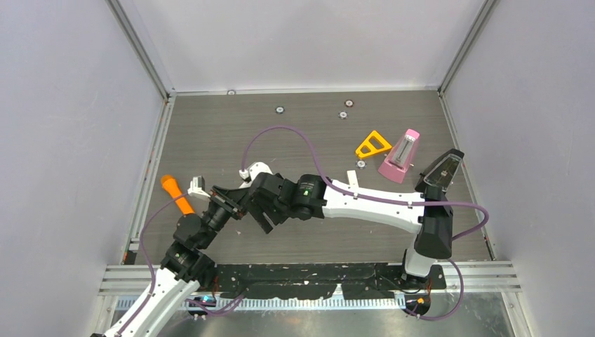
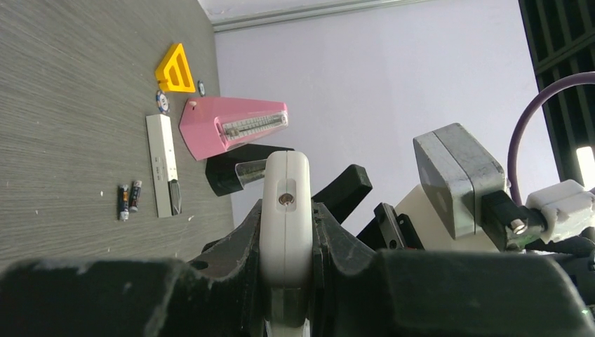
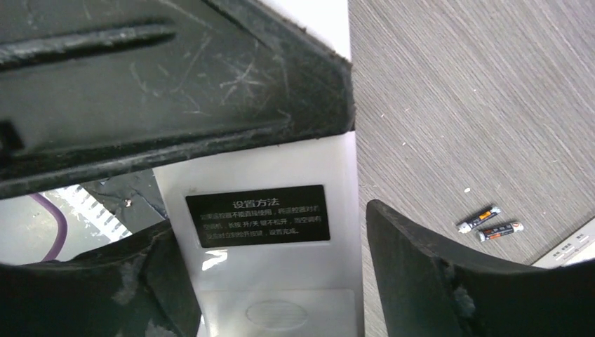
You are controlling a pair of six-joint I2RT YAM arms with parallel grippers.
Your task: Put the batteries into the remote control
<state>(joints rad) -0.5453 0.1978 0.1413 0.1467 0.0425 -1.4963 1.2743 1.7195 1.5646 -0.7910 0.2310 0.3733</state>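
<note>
Left gripper clamps the white, black-labelled remote — right gripper stands spread around it, dark batteries well apart

Left arm, right arm: white shells, black joints.
A purple cable trails along each; a green light glows on the right arm's black motor housing; the right pincer has scuffed, scratched matte-black fingers.

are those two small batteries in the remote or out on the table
Out. The two batteries lie side by side on the table, apart from the remote clamped in the left gripper.
</note>
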